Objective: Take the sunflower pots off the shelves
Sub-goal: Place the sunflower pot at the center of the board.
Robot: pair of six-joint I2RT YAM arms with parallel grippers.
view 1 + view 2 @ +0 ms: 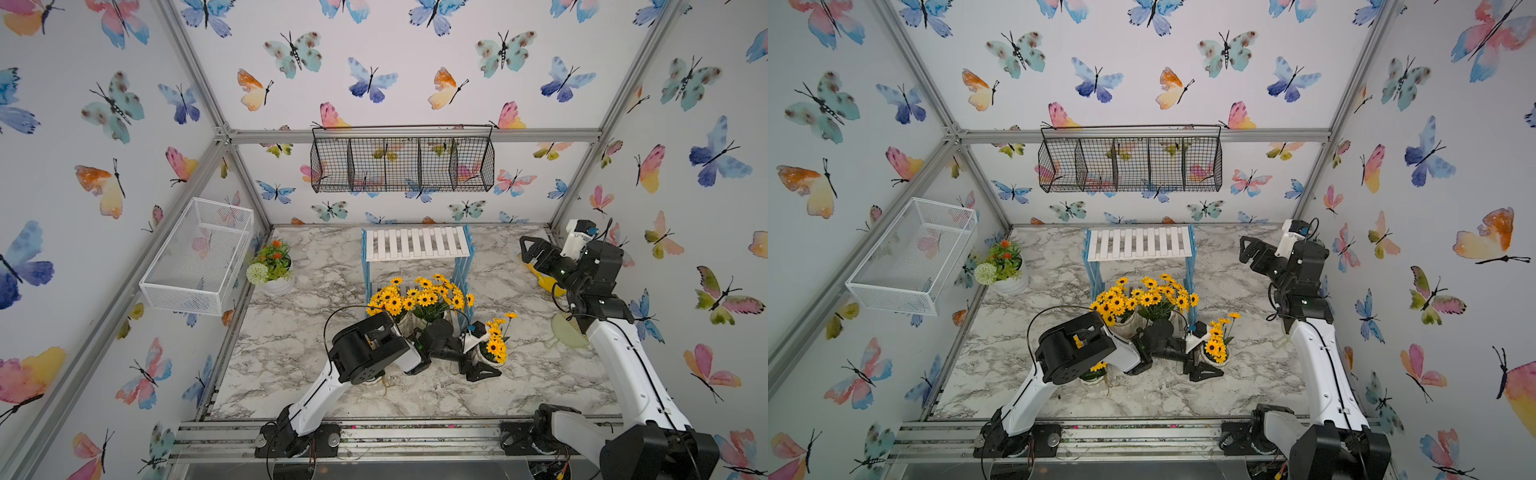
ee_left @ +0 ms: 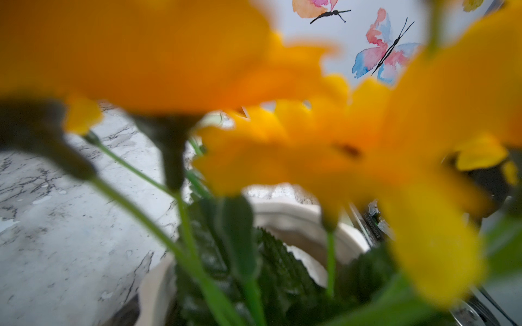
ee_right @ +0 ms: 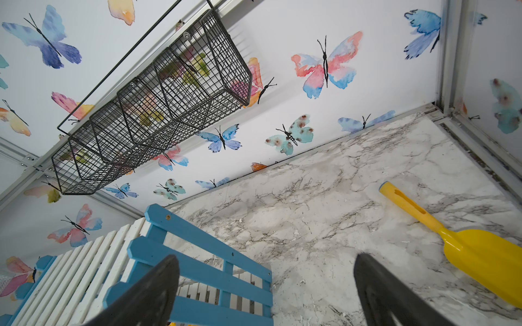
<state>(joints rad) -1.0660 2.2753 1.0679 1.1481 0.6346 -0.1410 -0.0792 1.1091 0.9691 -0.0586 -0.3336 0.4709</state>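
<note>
Two sunflower pots (image 1: pixel 415 297) stand at the shelves' (image 1: pixel 417 243) front; another pot (image 1: pixel 494 347) stands just right of the shelves, left gripper (image 1: pixel 486 365) at it, grip unclear; right gripper (image 3: pixel 265 265) gapes, empty.

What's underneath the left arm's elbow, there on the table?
A sunflower pot sits under the left arm: a few yellow blooms and some white pot show; the arm covers the rest.

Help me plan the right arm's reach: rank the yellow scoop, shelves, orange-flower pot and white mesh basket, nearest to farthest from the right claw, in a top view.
From the open right claw:
1. Yellow scoop, beside it, by the right wall.
2. Shelves, centre back.
3. Orange-flower pot, back left.
4. White mesh basket, on the left wall.
</note>
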